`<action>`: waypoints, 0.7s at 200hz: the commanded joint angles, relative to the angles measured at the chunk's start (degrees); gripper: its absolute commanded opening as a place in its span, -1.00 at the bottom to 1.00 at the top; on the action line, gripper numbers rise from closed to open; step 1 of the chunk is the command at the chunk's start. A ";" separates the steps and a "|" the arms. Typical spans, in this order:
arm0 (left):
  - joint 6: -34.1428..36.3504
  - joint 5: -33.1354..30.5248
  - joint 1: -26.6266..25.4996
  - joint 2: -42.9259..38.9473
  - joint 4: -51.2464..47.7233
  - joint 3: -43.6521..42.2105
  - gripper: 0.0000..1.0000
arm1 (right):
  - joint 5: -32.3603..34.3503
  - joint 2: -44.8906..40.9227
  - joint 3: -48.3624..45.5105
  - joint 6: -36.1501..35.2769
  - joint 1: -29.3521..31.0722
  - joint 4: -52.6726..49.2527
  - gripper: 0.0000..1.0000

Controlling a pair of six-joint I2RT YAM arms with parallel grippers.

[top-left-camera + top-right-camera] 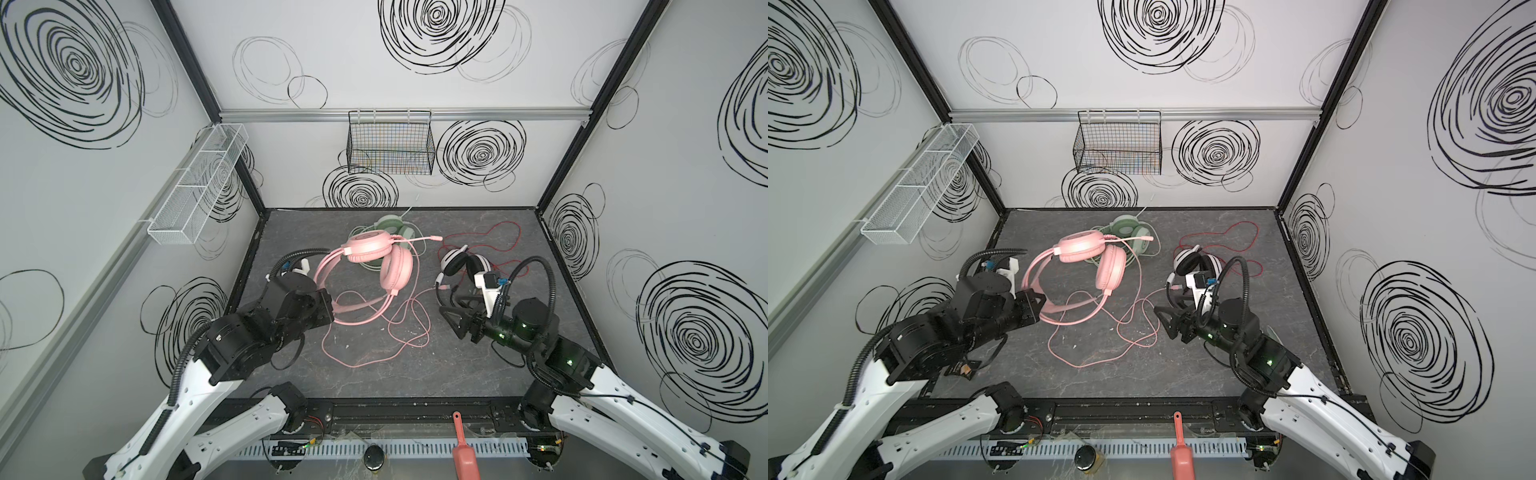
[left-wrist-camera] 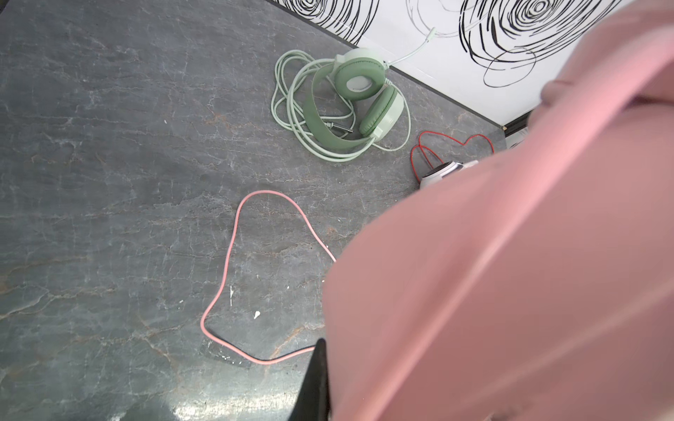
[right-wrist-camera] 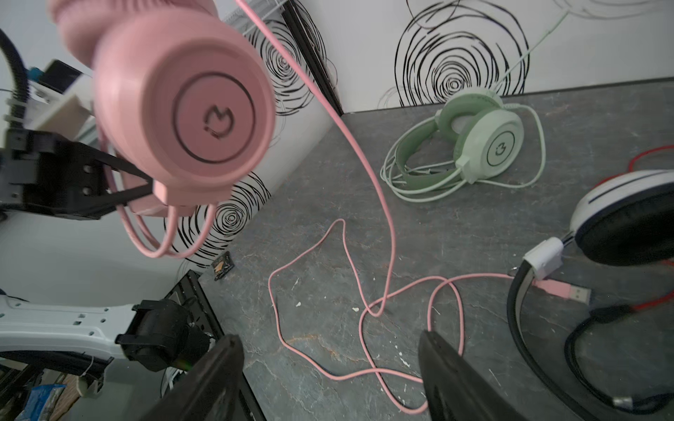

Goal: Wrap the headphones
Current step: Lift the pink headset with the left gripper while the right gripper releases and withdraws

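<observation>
On the ledge nearest the camera, outside the worktop point(image 1: 374, 386), lies a salmon scoop point(image 1: 465, 455). Left of it is a small round black thing point(image 1: 375, 457) that I cannot identify.

The near middle of the worktop carries loose loops of the pink cable point(image 3: 393, 237). The right arm point(image 1: 523, 324) reaches in from the near right. Its jaws stand wide apart, empty and high over these loops. In the right wrist view a stretch of cable lies on the worktop between the two fingers.

The left arm point(image 1: 266, 324) comes in from the near left. Its jaws are clenched on the headband of the pink headset point(image 1: 368, 245), which is held up off the worktop, left of the middle. The two ear cups are at the far end of the band, and the cable drops from them to the worktop.

Right of the middle, just beyond the right jaws, the white-and-black headset point(image 1: 463, 262) rests on the worktop. The pink cable's plug point(image 3: 569, 292) lies just beside its black band. Its red cable point(image 1: 498, 237) trails toward the far right.

Farther back, near the far wall and behind the pink ear cups, the green headset point(image 2: 364, 94) lies on the worktop. Its pale green cable point(image 2: 288, 109) is looped about its band.

A black wire basket point(image 1: 390, 145) hangs on the far wall and a white mesh basket point(image 1: 199, 183) on the left wall.
</observation>
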 commanded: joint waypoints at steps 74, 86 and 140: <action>0.13 3.47 0.03 -10.47 9.39 5.56 -1.00 | -1.44 13.86 -18.90 7.39 2.19 41.18 0.41; 1.13 5.87 -0.08 -9.15 10.71 8.05 -1.00 | -0.05 16.73 -18.37 7.12 4.18 43.40 0.45; 4.35 10.72 -0.17 -5.48 14.92 14.41 -1.00 | 4.92 26.98 -12.07 3.56 11.02 51.16 0.61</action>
